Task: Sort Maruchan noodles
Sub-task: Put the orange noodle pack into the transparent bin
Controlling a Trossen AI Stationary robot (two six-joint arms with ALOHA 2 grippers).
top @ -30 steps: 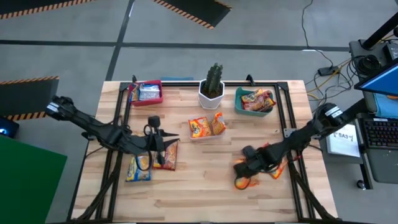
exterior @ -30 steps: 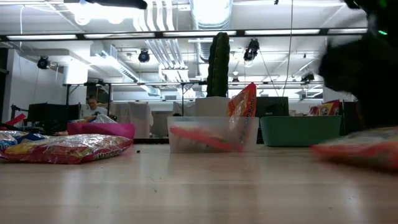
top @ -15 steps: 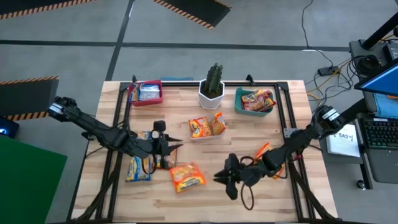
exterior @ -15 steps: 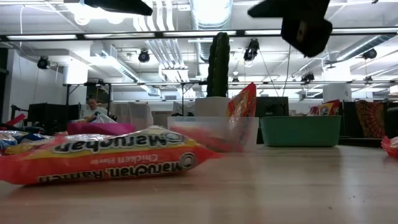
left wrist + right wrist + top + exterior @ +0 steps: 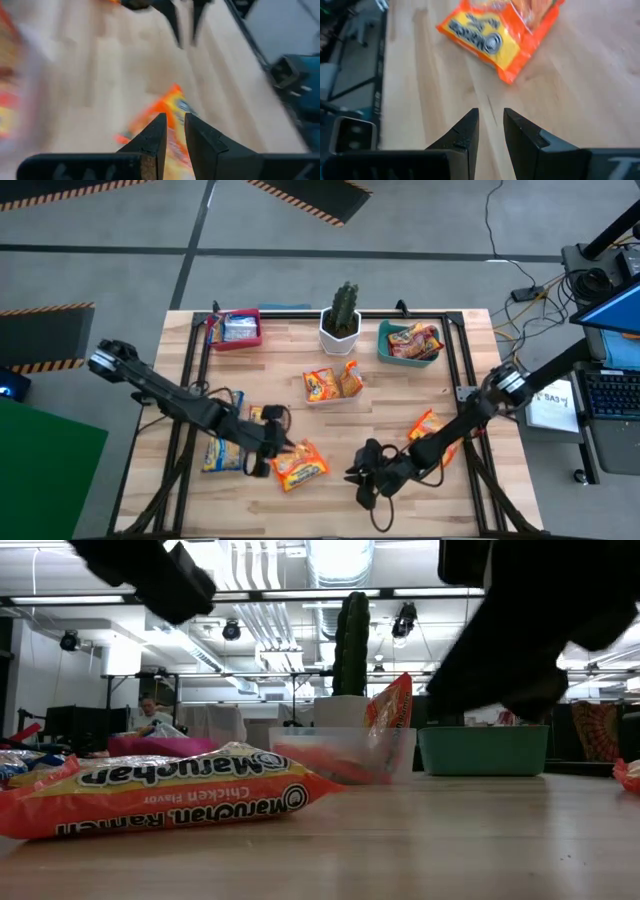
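Note:
An orange Maruchan chicken packet (image 5: 298,465) lies flat on the table near its middle, large in the low view (image 5: 170,802). My left gripper (image 5: 275,445) hovers just left of it, shut, above the table (image 5: 150,580); past its fingertips (image 5: 175,122) the packet (image 5: 167,105) shows. My right gripper (image 5: 358,477) is shut and stands to the packet's right, with bare wood between its fingertips (image 5: 491,112) and the packet (image 5: 500,35). A second orange packet (image 5: 425,425) lies by the right arm. A yellow-and-blue packet (image 5: 222,450) lies under the left arm.
Along the far edge stand a red bin (image 5: 237,328) with packets, a cactus in a white pot (image 5: 341,320) and a teal bin (image 5: 410,342) with red-orange packets. A clear bin (image 5: 333,385) at the centre holds orange packets. Bare wood lies along the near edge.
My right gripper moved toward the table's left and near edge, and an orange packet that lay under it slid left along the table to the middle. A second orange packet now shows beside the right arm. My left gripper moved toward the near edge, up to the slid packet.

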